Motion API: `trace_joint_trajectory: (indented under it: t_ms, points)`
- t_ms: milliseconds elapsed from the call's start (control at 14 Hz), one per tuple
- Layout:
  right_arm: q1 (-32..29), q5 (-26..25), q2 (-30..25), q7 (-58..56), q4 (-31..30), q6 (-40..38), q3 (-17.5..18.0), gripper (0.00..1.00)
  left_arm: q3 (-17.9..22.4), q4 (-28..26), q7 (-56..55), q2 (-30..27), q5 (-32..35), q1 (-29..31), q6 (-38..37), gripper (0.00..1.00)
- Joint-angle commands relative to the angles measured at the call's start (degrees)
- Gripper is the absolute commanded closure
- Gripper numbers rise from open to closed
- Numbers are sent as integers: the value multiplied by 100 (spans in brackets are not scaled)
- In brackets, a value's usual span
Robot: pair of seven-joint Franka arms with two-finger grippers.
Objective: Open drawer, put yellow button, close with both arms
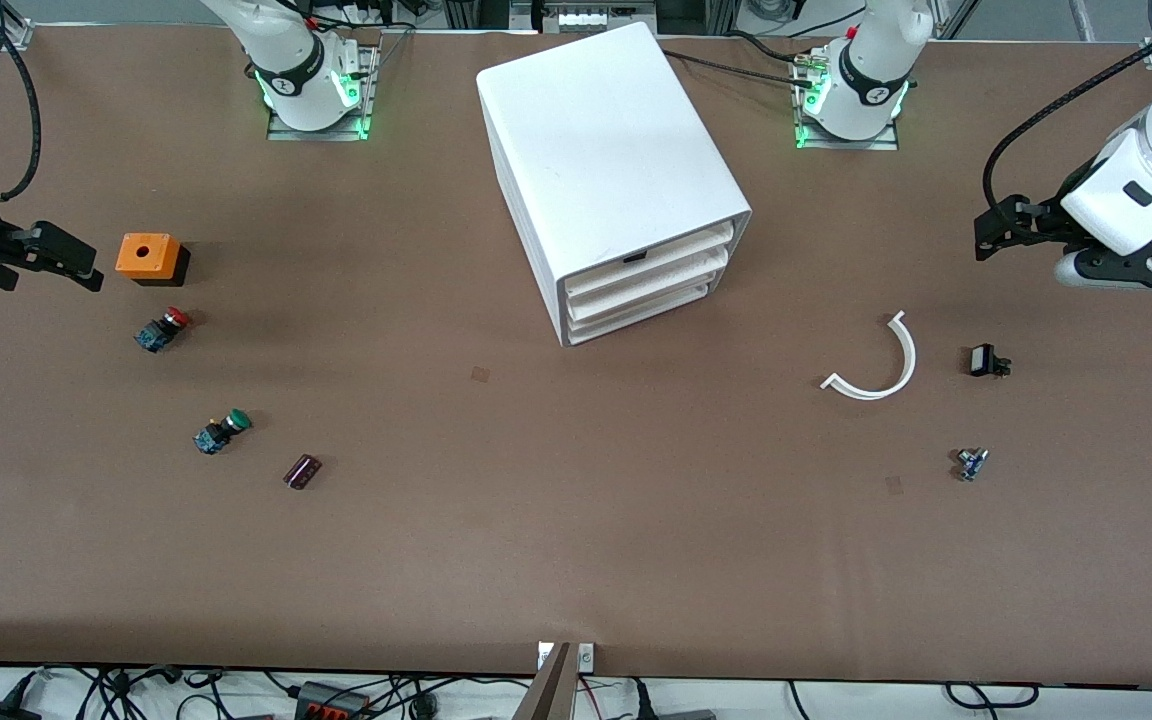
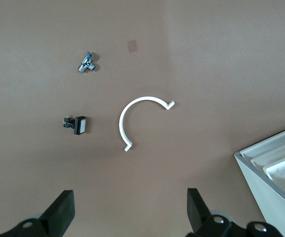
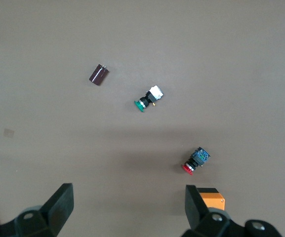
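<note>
White cabinet [image 1: 606, 180] mid-table | left gripper [image 1: 986, 235], right gripper [image 1: 56, 262] spread at table ends

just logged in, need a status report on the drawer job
Left gripper and right gripper empty, jaws open, over their table ends. Top drawer shut. No yellow cap seen; red button, green button, orange box at right arm's end.

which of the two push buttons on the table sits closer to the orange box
The red-capped button. It lies just in front of the orange box, toward the front camera, while the green-capped button lies nearer still to that camera, beside the dark cylinder.
</note>
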Motion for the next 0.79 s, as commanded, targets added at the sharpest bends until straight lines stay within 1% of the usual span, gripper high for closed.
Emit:
trace_joint_trajectory:
  t_ms: [0, 714]
  points:
    - [-29, -5, -73, -135, -77, 7, 13, 0, 22, -42, 105, -79, -41, -33, 1, 0]
    - [-38, -5, -82, -135, -68, -63, 5, 0, 22, -42, 96, -79, -32, -33, 1, 0]
